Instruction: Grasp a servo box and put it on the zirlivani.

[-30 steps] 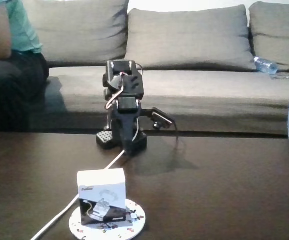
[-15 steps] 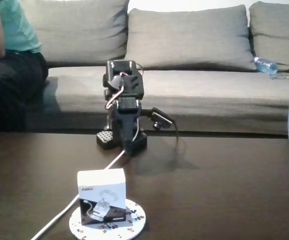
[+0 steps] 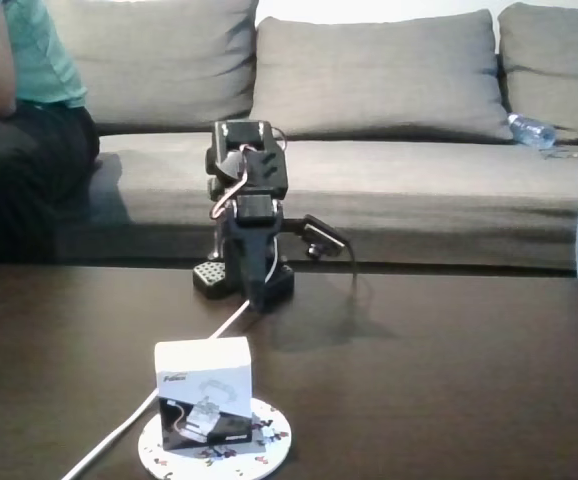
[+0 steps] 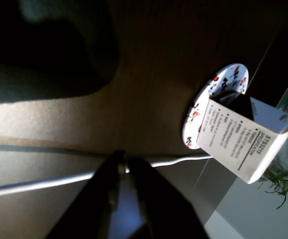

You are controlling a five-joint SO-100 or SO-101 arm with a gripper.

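The black two-finger gripper [image 4: 123,158] has its dark fingers pressed together at the tips with nothing between them. In the fixed view the gripper [image 3: 255,292] hangs folded down against the arm's own base at the far edge of the dark brown wooden table [image 3: 449,380]. Across the last second nothing about the arm changes: same folded pose, same spot.

The small cube-like cardboard servo box with a white top and black lower part [image 3: 202,385] has not shifted either. It sits well apart from the gripper, at the near edge of the table. It rests on the flat round white zirlivani disc speckled with dark and red marks [image 3: 272,438], towards the left side of it in the fixed view, and the disc's rim shows to the right and in front. The only movement is a small shift by the person in a teal shirt [image 3: 24,55] sitting on the grey fabric sofa [image 3: 389,90].

With the box resting on the disc, the fingers empty and the arm still, the task looks finished and the arm parked.

The box stands upright, white top upward, with its servo-picture face turned to the fixed camera. The wrist view is tilted, and in it the box [image 4: 243,137] turns a face of small printed text towards the arm, with the disc [image 4: 198,113] under it. The box is close to a cube. Any long axis looks vertical, though only slightly.

A thin white cable [image 3: 224,322] runs from the arm's base past the box's left side.
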